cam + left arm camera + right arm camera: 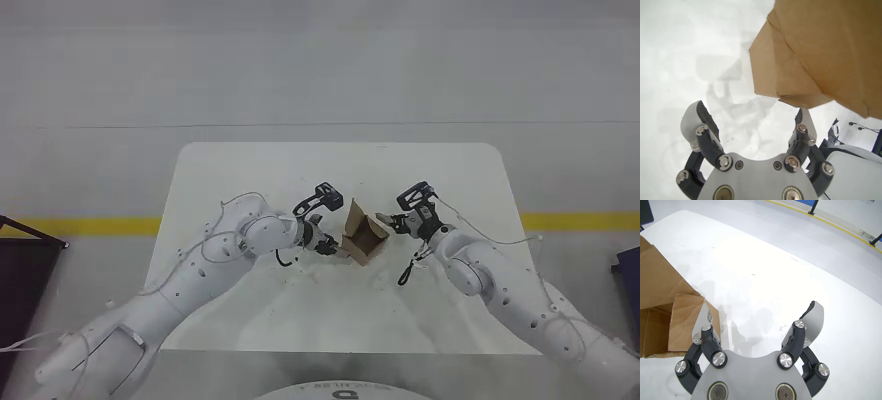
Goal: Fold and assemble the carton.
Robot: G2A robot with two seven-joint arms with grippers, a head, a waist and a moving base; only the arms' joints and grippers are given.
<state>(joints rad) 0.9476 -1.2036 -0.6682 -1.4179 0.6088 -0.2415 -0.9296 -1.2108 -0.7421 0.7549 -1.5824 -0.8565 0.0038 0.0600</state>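
Note:
A small brown cardboard carton (pixel 362 233) stands partly formed in the middle of the white table (pixel 250 170), its flaps open. My left gripper (pixel 326 243) sits just to its left, open, and in the left wrist view (pixel 751 110) one fingertip (pixel 799 115) touches the carton's lower edge (pixel 791 75). My right gripper (pixel 388 221) is at the carton's right side, open; in its wrist view (pixel 759 311) one finger (pixel 703 315) rests against a loose flap (pixel 687 321) while the other stands free over bare table.
The white table stretches bare around the carton. A yellow floor line (pixel 90 226) runs behind the table, and dark stands (pixel 20 232) are on the floor at the left edge. Both arms' cables hang near the carton.

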